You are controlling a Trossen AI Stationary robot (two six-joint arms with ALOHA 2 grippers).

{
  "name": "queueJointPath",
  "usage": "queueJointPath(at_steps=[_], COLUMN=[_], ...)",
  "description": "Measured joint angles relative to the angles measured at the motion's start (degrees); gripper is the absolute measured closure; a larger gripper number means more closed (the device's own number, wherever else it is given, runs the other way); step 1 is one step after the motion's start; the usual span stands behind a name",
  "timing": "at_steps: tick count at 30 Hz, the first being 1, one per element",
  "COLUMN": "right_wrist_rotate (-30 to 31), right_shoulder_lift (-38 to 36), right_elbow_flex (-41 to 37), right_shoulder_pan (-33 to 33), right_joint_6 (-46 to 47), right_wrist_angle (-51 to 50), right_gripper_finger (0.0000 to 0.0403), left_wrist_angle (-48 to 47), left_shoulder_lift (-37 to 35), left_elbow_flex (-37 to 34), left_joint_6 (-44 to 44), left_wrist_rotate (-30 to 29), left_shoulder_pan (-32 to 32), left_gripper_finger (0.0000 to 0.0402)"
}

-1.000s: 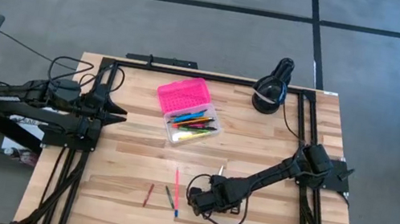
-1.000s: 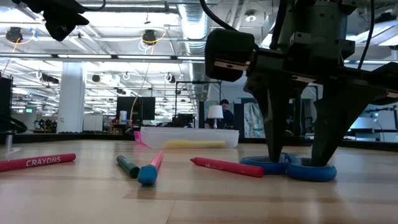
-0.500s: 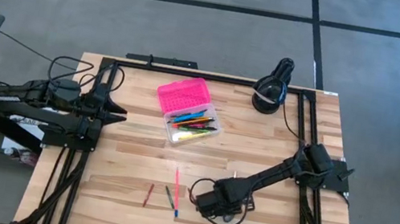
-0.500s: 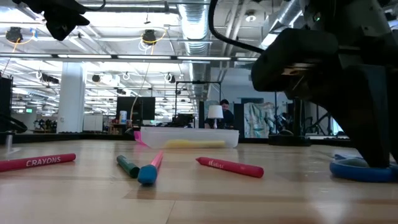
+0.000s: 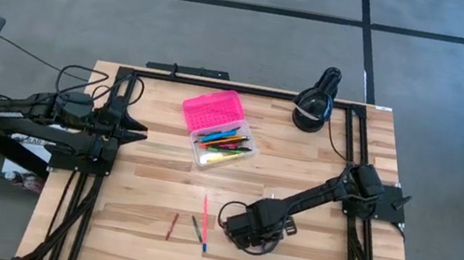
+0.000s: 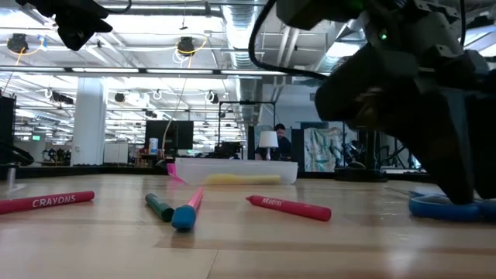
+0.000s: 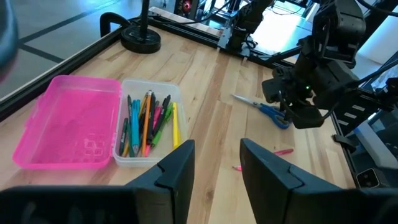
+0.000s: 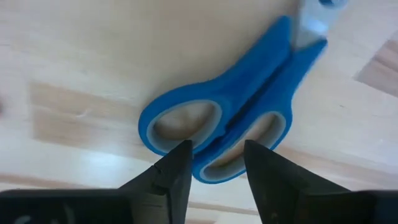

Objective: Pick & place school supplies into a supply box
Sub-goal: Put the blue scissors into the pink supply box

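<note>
**Scissors under the right gripper, box waiting at the far side**

Near the counter's front edge, right of centre, the right gripper [image 5: 239, 229] is bent low over the blue-handled scissors [image 8: 231, 126]. Its wrist view shows the two dark fingers [image 8: 176, 171] standing apart, just over the handle loops with nothing clamped between them; the scissors lie flat on the wood. From table height the blue loops [image 6: 452, 206] show on the counter beneath the arm.

The step in hand looks like the pick of the scissors. To do it well, the fingers should likely straddle the narrow waist where the two loops meet rather than one wide loop, come down until the tips almost touch the wood, and close squarely so the flat plastic does not skid or pivot out. A thin, flat thing like this will probably slip if caught by one edge.

Just left of the gripper lie three loose pieces: a pink pen [image 5: 204, 223], a green one [image 5: 195, 227] and a red crayon [image 5: 173, 225]. The supply box [image 5: 235, 151] sits open toward the far edge, its pink lid [image 5: 212, 109] folded back and its clear base already holding many pencils.

The left gripper [image 5: 139, 130] waits at the left edge, fingers apart and empty.
</note>
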Motion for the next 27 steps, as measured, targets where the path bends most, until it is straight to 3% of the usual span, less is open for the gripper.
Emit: queueJointPath(at_steps=[11,18,27], right_wrist_rotate=[0.7,1.9,8.7], right_shoulder_lift=[0.0,-0.1,-0.1], right_elbow_flex=[2.5,2.5,2.5], right_shoulder_pan=[0.0,1.6,4.8], right_joint_6=[2.7,13.4,29.6], right_wrist_angle=[0.9,0.9,1.2], right_gripper_finger=[0.0255,0.0263,0.0278], left_wrist_angle=[0.0,-1.0,-1.3], left_shoulder_lift=[0.0,0.0,0.0], left_elbow_flex=[0.0,0.0,0.0], left_joint_6=[0.5,0.6,1.6], left_wrist_rotate=[-0.2,-0.2,-0.2], left_shoulder_pan=[0.0,0.0,0.0], left_gripper_finger=[0.0281,0.0281,0.0281])
